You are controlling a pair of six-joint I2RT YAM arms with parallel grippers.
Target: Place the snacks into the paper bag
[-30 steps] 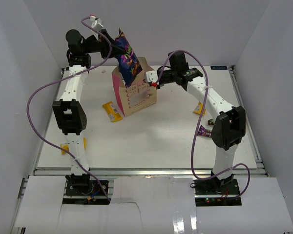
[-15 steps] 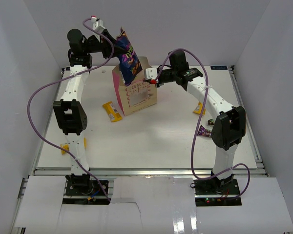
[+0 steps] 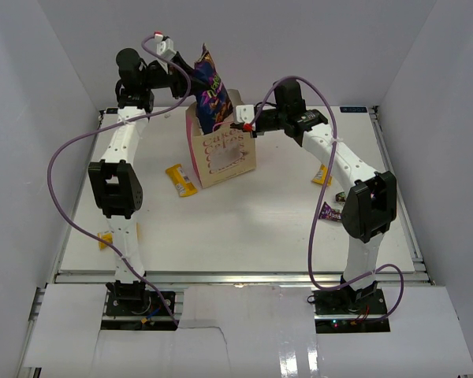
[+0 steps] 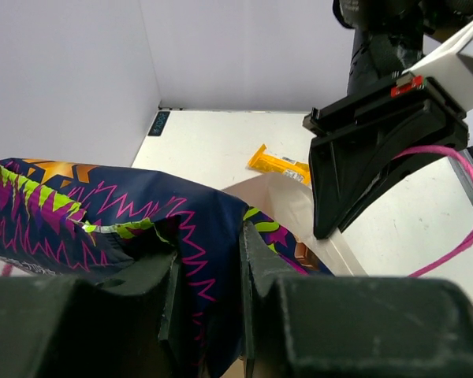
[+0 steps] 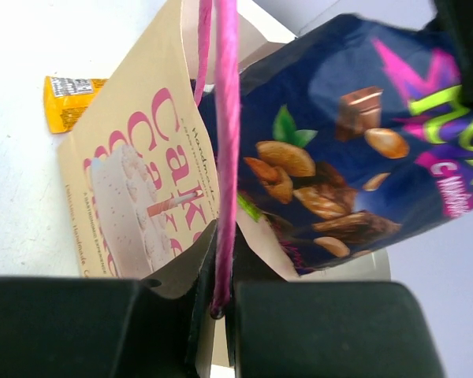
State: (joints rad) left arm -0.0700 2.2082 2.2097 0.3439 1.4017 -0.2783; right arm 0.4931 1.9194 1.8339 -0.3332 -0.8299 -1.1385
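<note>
My left gripper (image 3: 191, 71) is shut on the top of the purple chip bag (image 3: 210, 88) and holds it upright, its lower end inside the mouth of the tan paper bag (image 3: 221, 157). In the left wrist view the fingers (image 4: 256, 260) pinch the chip bag (image 4: 126, 216) above the paper bag's rim (image 4: 280, 201). My right gripper (image 3: 244, 126) is shut on the paper bag's pink handle (image 5: 225, 157) at the right rim. The right wrist view shows the "Cakes" face (image 5: 142, 181) and the chip bag (image 5: 355, 150) in the opening.
A yellow bar (image 3: 181, 179) lies left of the paper bag, another (image 3: 106, 239) by the left arm, and a third (image 3: 322, 175) beside the right arm. A dark purple packet (image 3: 331, 211) lies near the right arm's elbow. White walls enclose the table.
My left gripper has sunk slightly and moved slightly right, turning the chip bag more upright over the bag's mouth. My right gripper has barely moved, and the paper bag stands much as before.
</note>
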